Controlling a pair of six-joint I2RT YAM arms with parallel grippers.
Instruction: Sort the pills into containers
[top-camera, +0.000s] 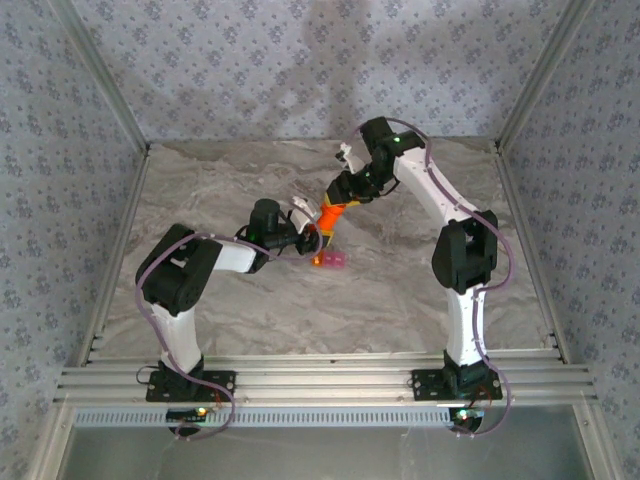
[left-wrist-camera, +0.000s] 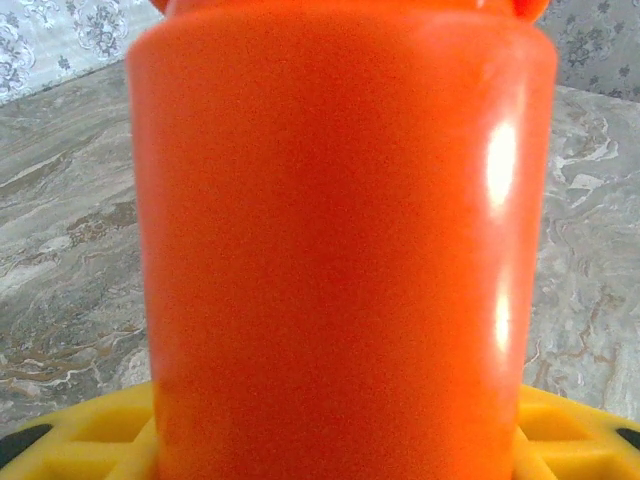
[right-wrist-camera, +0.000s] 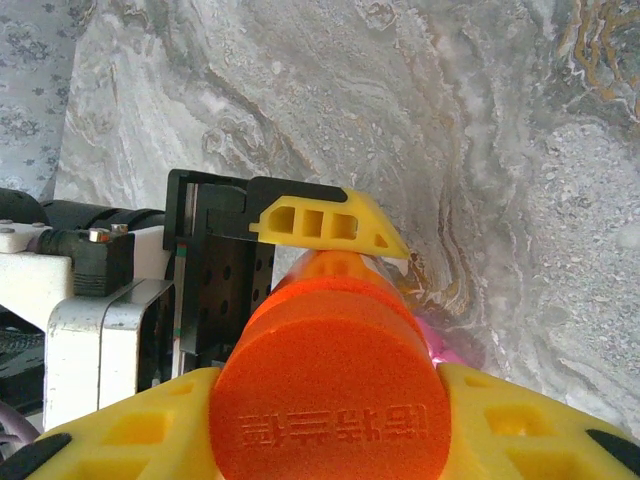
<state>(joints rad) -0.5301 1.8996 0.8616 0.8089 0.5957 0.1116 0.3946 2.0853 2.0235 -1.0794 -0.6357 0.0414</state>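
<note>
An orange-red bottle (top-camera: 328, 218) hangs tilted above the table's middle, between my two grippers. My left gripper (top-camera: 308, 236) is shut on its body, which looms close in the left wrist view (left-wrist-camera: 340, 250) above the yellow fingers (left-wrist-camera: 90, 440). My right gripper (top-camera: 343, 196) is opening around its cap (right-wrist-camera: 330, 400), with a yellow finger (right-wrist-camera: 520, 420) on each side. The left gripper's finger (right-wrist-camera: 325, 225) presses the bottle's far side. The containers (top-camera: 331, 260), a tiny joined orange and pink pair, sit on the table just below the bottle; a pink corner (right-wrist-camera: 442, 345) peeks out. The pills are hidden.
The marble-patterned table (top-camera: 250, 310) is walled by papered panels with metal frame posts (top-camera: 105, 270) on both sides. The left arm's black and white wrist (right-wrist-camera: 110, 290) is close beside the bottle. An aluminium rail (top-camera: 320, 375) runs along the near edge.
</note>
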